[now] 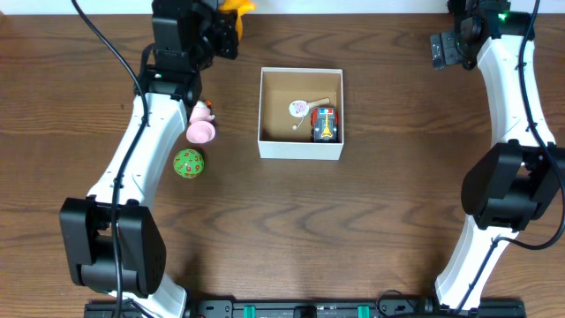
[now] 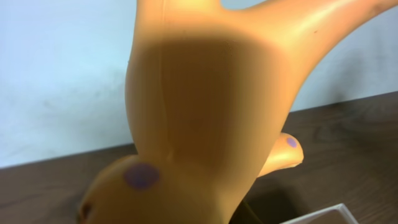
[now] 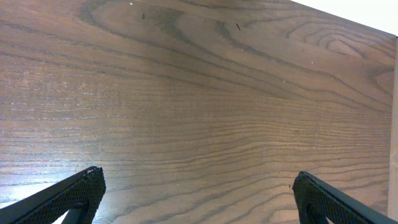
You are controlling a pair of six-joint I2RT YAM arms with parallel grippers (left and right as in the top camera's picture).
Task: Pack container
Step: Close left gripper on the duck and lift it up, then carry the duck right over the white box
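The container (image 1: pixel 300 148) is a square white-walled box with a brown inside, standing mid-table; its far right corner shows in the left wrist view (image 2: pixel 323 216). Inside lie a red and blue toy car (image 1: pixel 325 124) and a small white round piece (image 1: pixel 299 108). My left gripper (image 1: pixel 228 25) is at the table's back edge, left of the box, shut on a yellow-orange rubber toy (image 1: pixel 238 7). That toy (image 2: pixel 205 112) fills the left wrist view and hides the fingers. My right gripper (image 1: pixel 446 49) hangs open at the back right over bare wood (image 3: pixel 199 199).
A pink toy (image 1: pixel 201 125) and a green ball with dots (image 1: pixel 188 163) lie beside the left arm, left of the box. A pale wall (image 2: pixel 56 74) rises behind the table's back edge.
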